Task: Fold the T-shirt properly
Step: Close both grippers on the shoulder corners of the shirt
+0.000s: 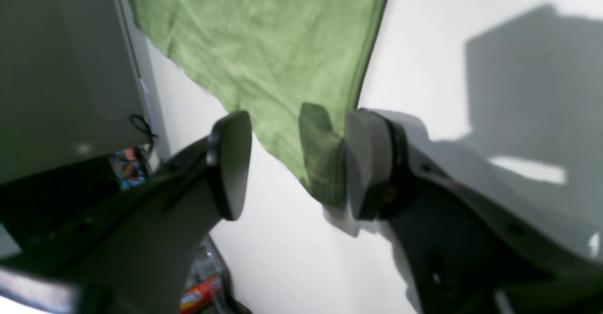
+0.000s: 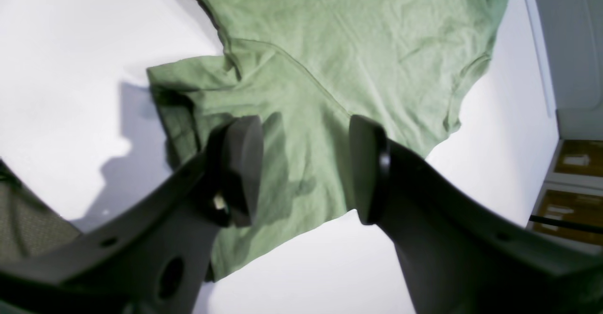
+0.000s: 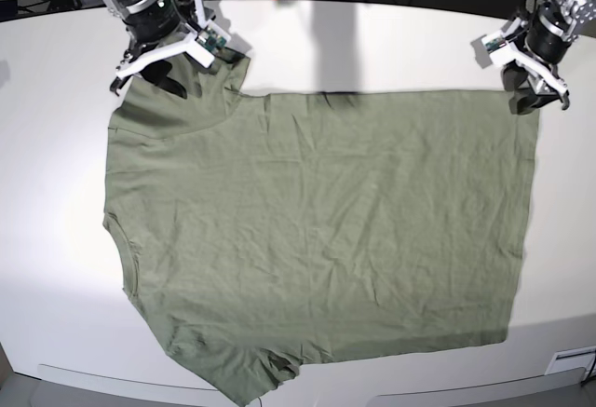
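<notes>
T-shirt spread flat on the table; left gripper straddles a hem corner, right gripper gapes over a sleeve, so either may pinch one layer or slip off.

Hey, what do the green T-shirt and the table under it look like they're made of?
T-shirt: a soft, matte knit, probably cotton. It lies limp with fine creases all over and a stitched hem along its edge.
Table: a smooth, hard white top, perhaps laminate or painted board. It carries sharp shadows and a faint sheen; the exact material cannot be told.
</notes>
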Motion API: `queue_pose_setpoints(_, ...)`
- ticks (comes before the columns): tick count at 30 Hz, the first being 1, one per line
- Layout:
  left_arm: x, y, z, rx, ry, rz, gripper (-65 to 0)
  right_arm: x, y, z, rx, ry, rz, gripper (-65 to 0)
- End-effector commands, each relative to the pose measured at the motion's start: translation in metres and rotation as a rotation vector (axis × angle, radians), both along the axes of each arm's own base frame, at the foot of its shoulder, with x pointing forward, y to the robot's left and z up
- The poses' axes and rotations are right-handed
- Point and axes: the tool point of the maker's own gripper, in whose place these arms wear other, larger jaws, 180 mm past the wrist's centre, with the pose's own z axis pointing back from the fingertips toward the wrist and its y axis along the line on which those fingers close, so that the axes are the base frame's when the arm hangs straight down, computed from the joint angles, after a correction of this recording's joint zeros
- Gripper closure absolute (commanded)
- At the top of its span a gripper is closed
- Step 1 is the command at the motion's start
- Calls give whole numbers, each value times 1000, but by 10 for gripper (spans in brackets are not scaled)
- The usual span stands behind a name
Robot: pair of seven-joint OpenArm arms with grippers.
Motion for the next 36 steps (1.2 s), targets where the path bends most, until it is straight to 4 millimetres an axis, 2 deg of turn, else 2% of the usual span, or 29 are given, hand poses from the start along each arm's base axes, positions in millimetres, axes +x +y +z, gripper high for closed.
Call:
queue_pose_setpoints(1,-14,-4,-11,3,75,-19,-319,5,2,10,10,-38,8,-302)
queue_pose_setpoints(7,4,2,-9,57,52,13,-319,5,2,10,10,-38,8,-302)
queue_pose_setpoints(12,0,7,-9,73,63,12,-319,5,2,10,13,-37,8,-302)
queue_pose_setpoints(19,0,31,-3,140,71,-10,-319,5,2,10,13,-37,8,-302)
queue_pose_setpoints(22,0,27,-3,125,70,-24,-319,5,2,10,13,-37,8,-302)
queue_pose_setpoints(31,5,-6,-5,16,16,-7,-319,5,3,10,16,-36,7,-302)
queue_pose_setpoints(33,2,-3,-8,24,31,-4,-318,5,2,10,16,-36,7,-302)
queue_pose_setpoints(36,-8,14,-22,59,71,21,-316,5,3,10,16,-35,7,-302)
